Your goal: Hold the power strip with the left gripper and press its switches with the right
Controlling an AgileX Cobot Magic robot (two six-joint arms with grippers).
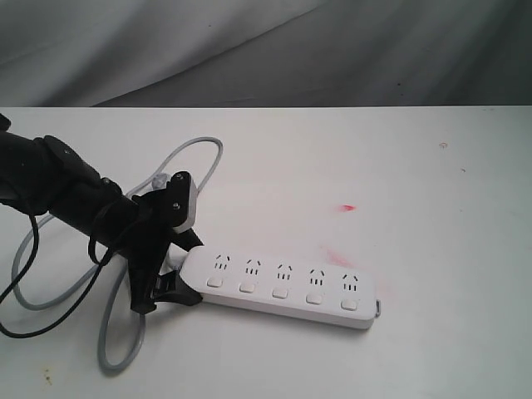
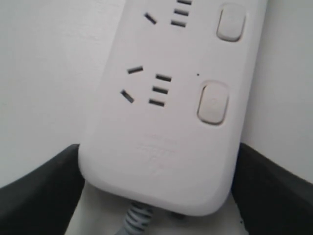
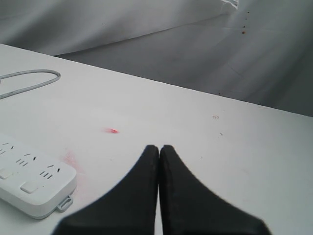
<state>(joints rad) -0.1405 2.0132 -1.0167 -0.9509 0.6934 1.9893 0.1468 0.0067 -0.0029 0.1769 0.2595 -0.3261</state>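
As the exterior view shows it, table (image 1: 432, 166) is plain white with a few specks and two red marks (image 1: 347, 207) near the strip's free end. Wrinkled grey cloth (image 1: 249, 50) hangs behind as backdrop.

Strip (image 1: 283, 283) lies flat, face up, near the middle of the table in that view, slightly angled.

Left gripper (image 1: 179, 274) is on the cord end. Its fingers (image 2: 44, 191) sit one against each long side, clamped on the strip. Cord (image 1: 195, 150) exits between them and loops across the table behind the arm.

Right gripper (image 3: 159, 149) is outside the exterior view. Its wrist view shows the tips pressed together, holding nothing, over bare table and well apart from the strip's free end.

Counts: one strip, five outlets (image 1: 284, 270), five switches (image 1: 280, 292) in a row with one beside each outlet, one cord, two grippers, two red marks.
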